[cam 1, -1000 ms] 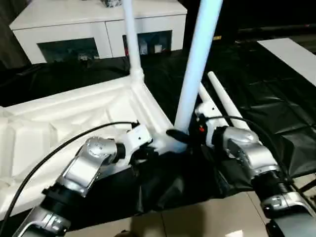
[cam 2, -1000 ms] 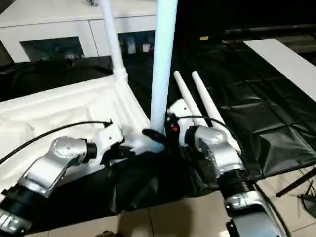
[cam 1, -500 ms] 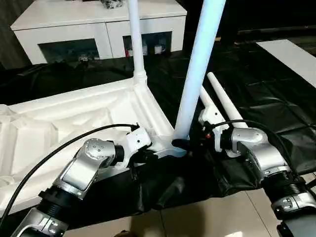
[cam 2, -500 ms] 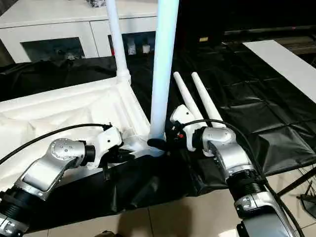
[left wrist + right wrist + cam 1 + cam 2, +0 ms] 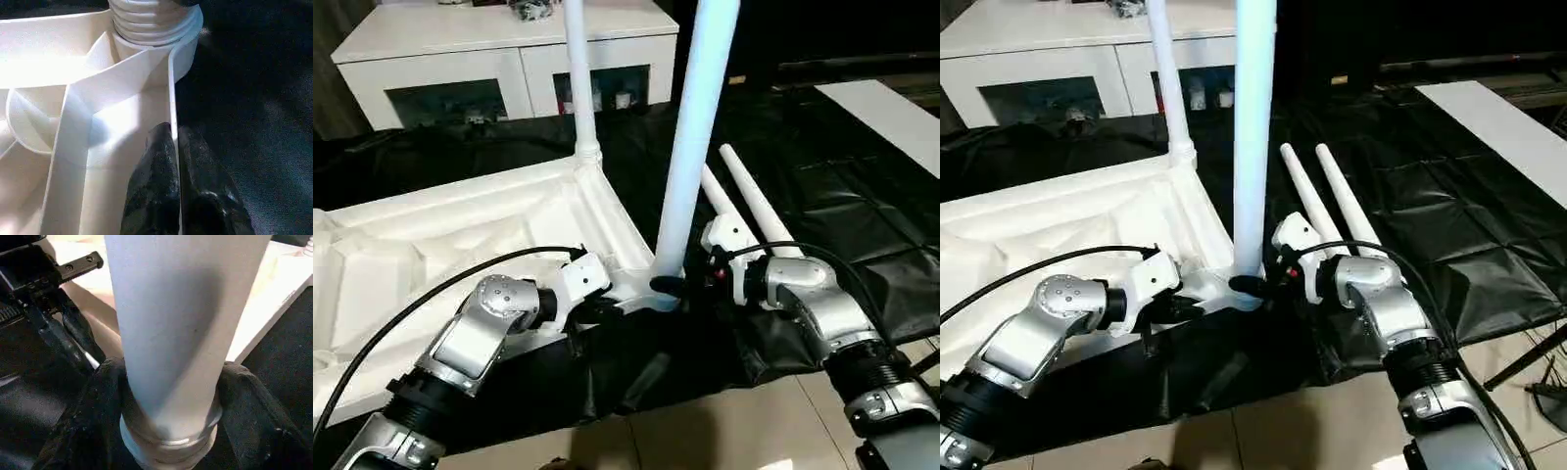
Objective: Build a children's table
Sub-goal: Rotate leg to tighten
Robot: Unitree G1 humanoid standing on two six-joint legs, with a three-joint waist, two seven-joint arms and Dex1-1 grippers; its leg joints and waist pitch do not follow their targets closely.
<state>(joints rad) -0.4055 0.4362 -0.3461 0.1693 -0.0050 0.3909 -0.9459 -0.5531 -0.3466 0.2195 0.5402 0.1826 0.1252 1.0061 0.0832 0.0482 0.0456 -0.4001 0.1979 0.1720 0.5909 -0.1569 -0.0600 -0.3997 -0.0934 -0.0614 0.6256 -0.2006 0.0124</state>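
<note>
The children's table top point(image 5: 460, 235) lay upside down on a black sheet point(image 5: 842, 186), with its ribbed underside facing up. It was in front of me, mostly on my left side.

My left gripper point(image 5: 173, 161) pinched the thin side wall of the top, right by the near corner. One black finger point(image 5: 151, 186) was inside the wall and the other was outside, both pressed tight on it.

At that near corner a long white leg point(image 5: 690, 147) stood straight up in its socket. I could see the screw rings at its bottom end in my left wrist view. My right gripper point(image 5: 168, 396) hugged the bottom of this leg. Its two black fingers point(image 5: 98, 421) were clamped around it, one on each side, just above the socket.

A second leg point(image 5: 578, 73) stood up at the far corner of the top.

Two more legs point(image 5: 749, 196) lay flat on the black sheet, side by side, just past my right arm. They were not joined to the top.

A white cabinet with glass doors point(image 5: 499, 59) stood behind the sheet. A flat white board point(image 5: 891, 113) lay far off on my right.
</note>
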